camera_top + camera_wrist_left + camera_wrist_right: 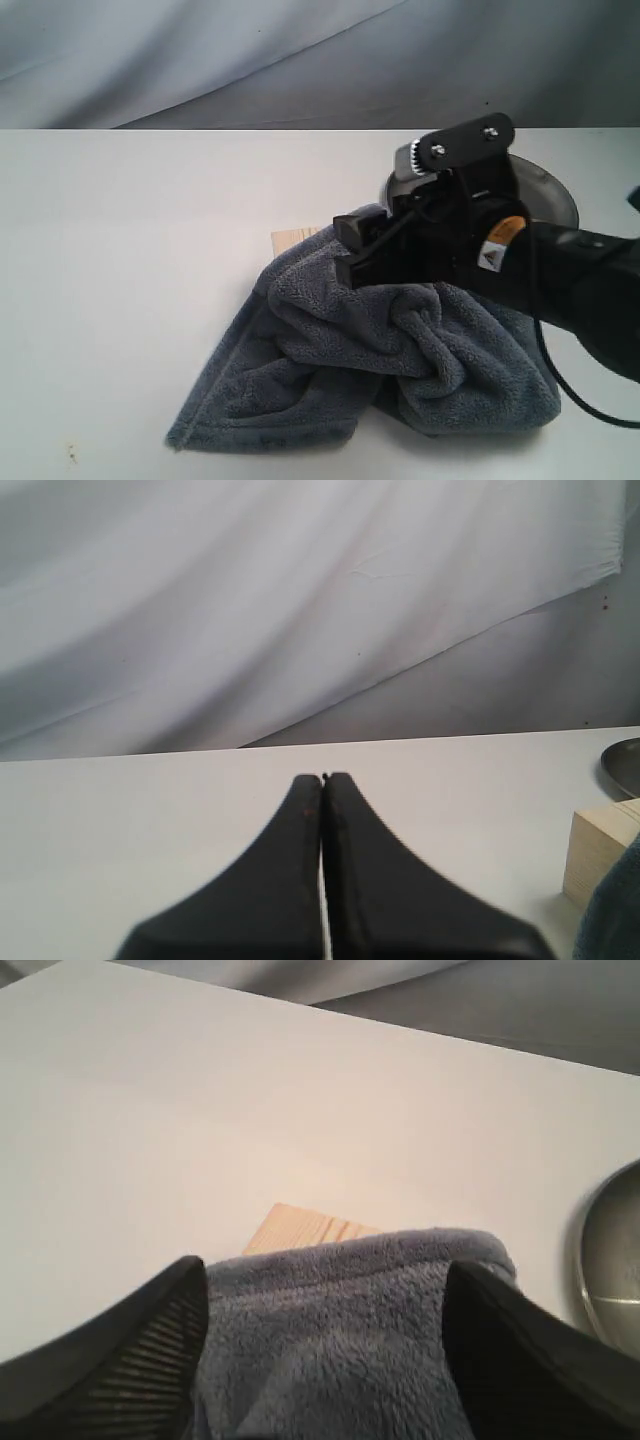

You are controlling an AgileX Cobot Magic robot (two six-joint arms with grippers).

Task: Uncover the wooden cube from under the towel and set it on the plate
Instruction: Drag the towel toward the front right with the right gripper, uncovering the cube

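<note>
Presently the wooden cube [296, 238] is only partly uncovered: one pale corner shows at the far-left edge of the towel [330, 370], and the rest is hidden under the fleece. The right jaws are held apart, moving above the towel near that corner, with nothing clamped. The left jaws are pressed together and empty over bare counter [130, 260], with the cube at the edge of the left wrist view.

The uncovering is judged unfinished. To do it well, the fold nearest the cube should be pinched close to the hem and drawn toward the near side, away from the plate [552, 196], so that the block is neither dragged along nor tipped.

Open counter lies wide to the left of the cube and behind it. The plate's rim sits close on the right, largely hidden by the arm, so the cloth should be kept from being swept over it.
</note>
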